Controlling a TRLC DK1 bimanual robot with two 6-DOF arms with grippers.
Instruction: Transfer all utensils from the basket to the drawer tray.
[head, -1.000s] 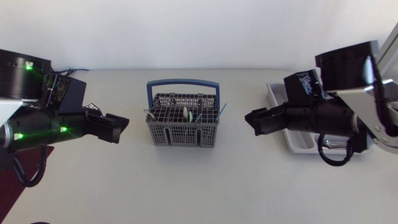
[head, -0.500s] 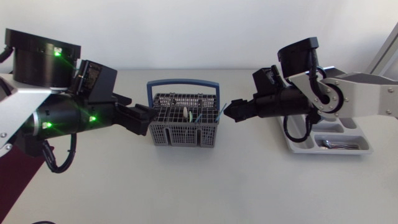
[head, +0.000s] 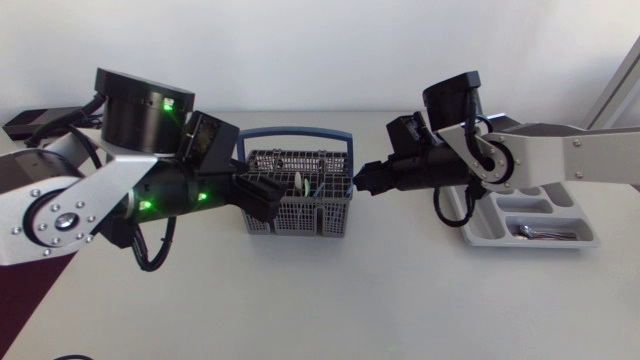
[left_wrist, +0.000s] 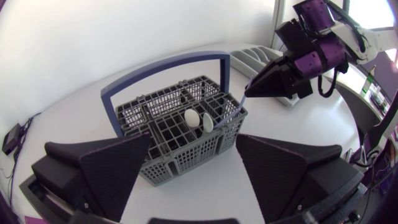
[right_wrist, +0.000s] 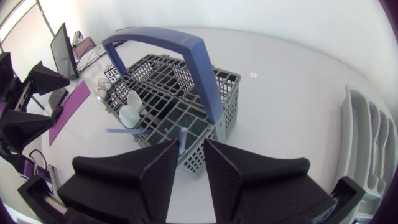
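The basket (head: 300, 215), grey mesh with a blue handle (head: 295, 132), stands on the table (head: 320, 300) midway between its left and right edges, nearer the far edge. Most of its load is hidden under the grid. Two white spoon-like heads (left_wrist: 193, 117) stick up near its middle, a thin pale-blue stem (right_wrist: 182, 140) rises at its right wall, and a second pale-blue handle (right_wrist: 121, 131) lies aslant close by. What kind of utensils these blue ones are cannot be made out. The left gripper (head: 262, 198) is at the basket's left wall with its jaws spread wide, released. In the left wrist view the basket's near corner sits between the broad fingers (left_wrist: 112, 168), and whether it touches them is unclear. The right gripper (head: 363, 180) points at the basket's right rim. Its jaws are nearly closed but not clenched: in the right wrist view the blue stem stands in the narrow gap, close to one finger (right_wrist: 161, 165), with a bright slit beside the other. The drawer tray (head: 560, 243) lies toward the table's right edge. The right arm covers its left end, and one near compartment holds some metal pieces (head: 540, 232) too small to identify.
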